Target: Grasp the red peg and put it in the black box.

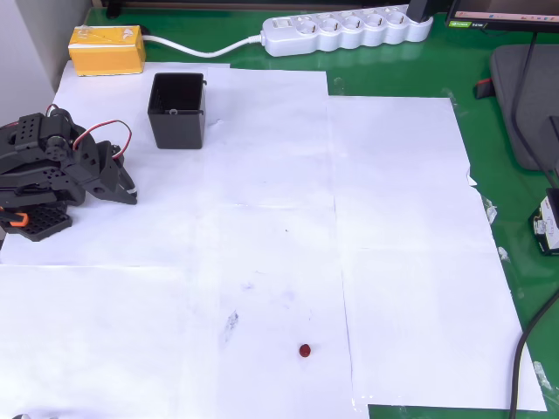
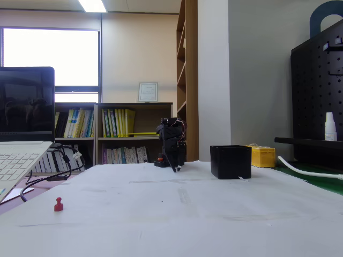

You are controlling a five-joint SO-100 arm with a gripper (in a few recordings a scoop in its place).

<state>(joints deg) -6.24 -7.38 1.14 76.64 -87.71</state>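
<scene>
We see the tiny dark-red roundish peg alone on the white paper sheets, low and just right of centre in the overhead view; in the fixed view it stands upright at lower left. The small square black plastic box sits open-topped in the upper left of the overhead frame, well apart from the peg. The black arm is folded at the left edge, its gripper pointing right and lying low near the paper, just below the box. We read the jaws as closed on nothing, with no gap showing between the tips.

We judge the task not yet begun: the peg is untouched and the whole reach lies ahead.

The main risk, as we see it, is the peg itself. It is far smaller than the jaws, so a slightly off-centre closing could knock it over or flick it away, and being round it may roll toward the paper's bottom edge, which lies near it. On the return, a low carry could clip the box's thin wall and shove it.

The paper between arm and peg is open. The yellow rectangular block and the white power strip lie along the top edge, out of the path.
</scene>
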